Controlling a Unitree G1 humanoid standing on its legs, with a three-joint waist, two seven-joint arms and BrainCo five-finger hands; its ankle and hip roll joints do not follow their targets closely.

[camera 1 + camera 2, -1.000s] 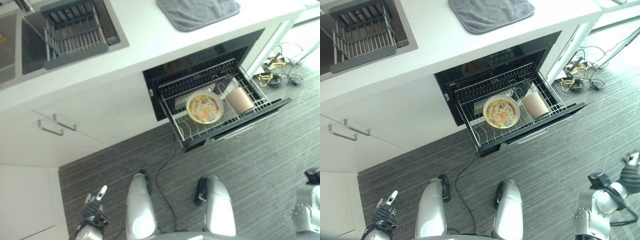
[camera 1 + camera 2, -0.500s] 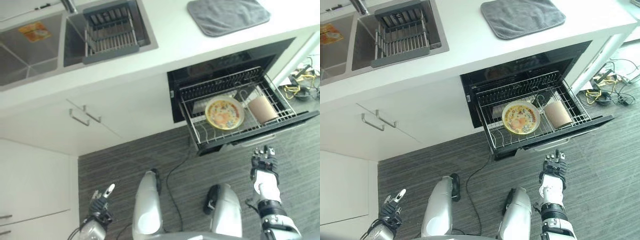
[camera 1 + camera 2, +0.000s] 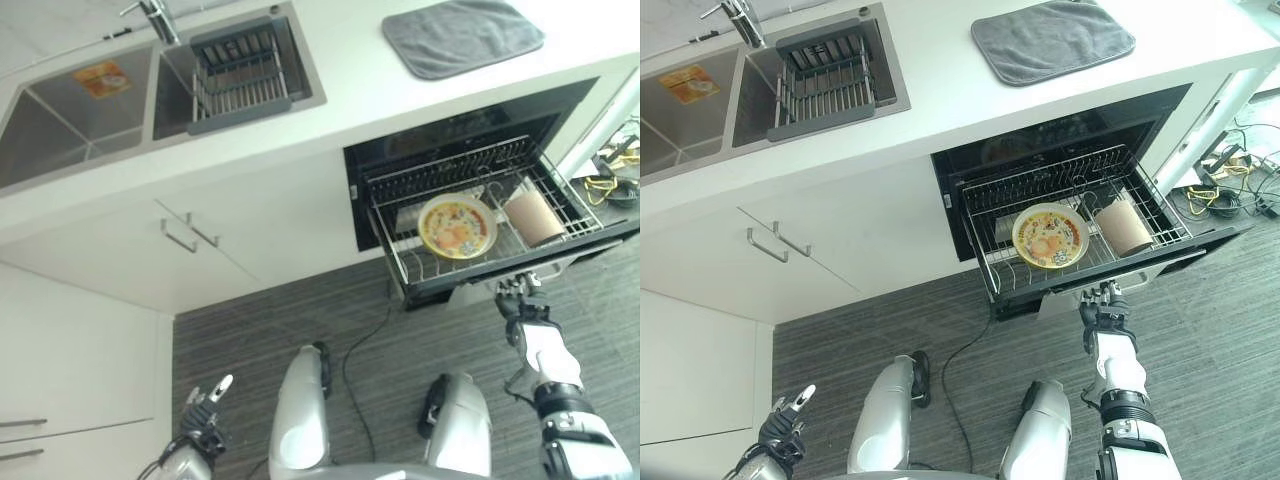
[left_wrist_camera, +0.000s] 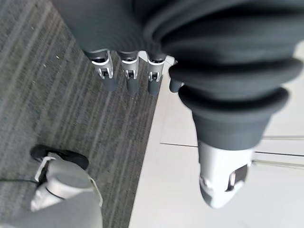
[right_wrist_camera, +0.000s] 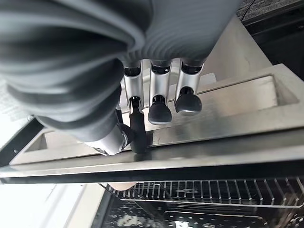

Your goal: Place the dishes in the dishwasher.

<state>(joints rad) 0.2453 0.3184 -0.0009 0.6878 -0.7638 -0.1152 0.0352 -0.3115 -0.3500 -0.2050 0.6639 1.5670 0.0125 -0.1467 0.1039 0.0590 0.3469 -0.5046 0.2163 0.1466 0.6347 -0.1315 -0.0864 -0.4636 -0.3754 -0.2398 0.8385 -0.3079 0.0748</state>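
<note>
Grey striped floor [image 3: 1200, 330], white counter [image 3: 930, 90]; right hand [image 3: 1106, 305], fingers relaxed, probably touching the drawer front [image 5: 209, 137] holding plate [image 3: 1050, 236] and cup [image 3: 1124, 227].

A yellow patterned plate [image 3: 1050, 236] is being held flat in the pulled-out dishwasher rack [image 3: 990, 268], with a tan cup [image 3: 1124, 227] lying tipped on its side just right of it.

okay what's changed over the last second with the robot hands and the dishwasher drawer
The right robot hand has come down from the robot's right side to the front edge of the open dishwasher drawer, fingers straight at its metal handle, not curled round it. The left robot hand stays low by the floor. The yellow plate and cup lie in the rack as before.
</note>
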